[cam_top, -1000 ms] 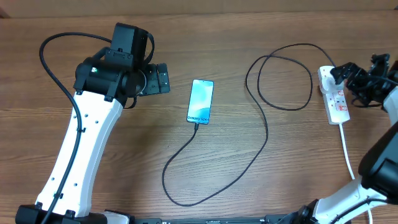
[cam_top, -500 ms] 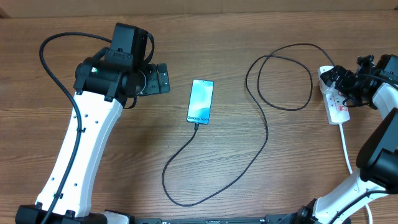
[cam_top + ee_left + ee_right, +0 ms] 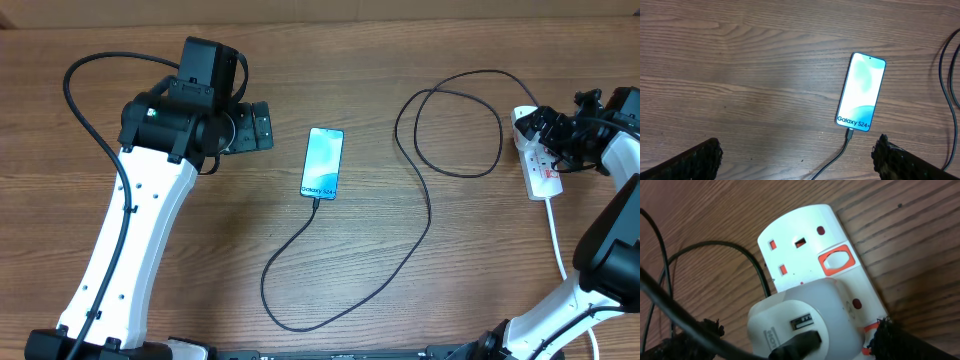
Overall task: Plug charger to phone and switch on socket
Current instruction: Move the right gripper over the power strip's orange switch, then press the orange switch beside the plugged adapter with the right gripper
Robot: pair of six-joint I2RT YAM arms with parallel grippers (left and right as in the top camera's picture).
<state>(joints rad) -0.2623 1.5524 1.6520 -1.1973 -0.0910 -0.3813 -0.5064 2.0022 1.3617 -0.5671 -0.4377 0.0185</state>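
Hovering wide over the socket (image 3: 541, 165) at the surface's (image 3: 480, 285) right edge, the right claw (image 3: 797, 332) is tackling the switching-on step, the charger (image 3: 430, 215) already sitting in the mid-surface phone (image 3: 323, 163), likely calling for a press on the half-hidden red switch (image 3: 868, 327).

Charger (image 3: 430, 215) joins lit phone (image 3: 323, 162) to white socket (image 3: 543, 172).

The bench (image 3: 400, 40) carries one phone (image 3: 323, 163), one charger (image 3: 430, 210) and one socket (image 3: 545, 178) with one white cord (image 3: 556, 235). One white plug block (image 3: 805, 315) sits in the socket; one free outlet (image 3: 790, 252) and one red-rimmed switch (image 3: 836, 260) show fully. There are two arms, the left arm (image 3: 140, 220) and the right arm (image 3: 612, 250), each with one tool: the left tool (image 3: 262, 127) and the right tool (image 3: 548, 125).
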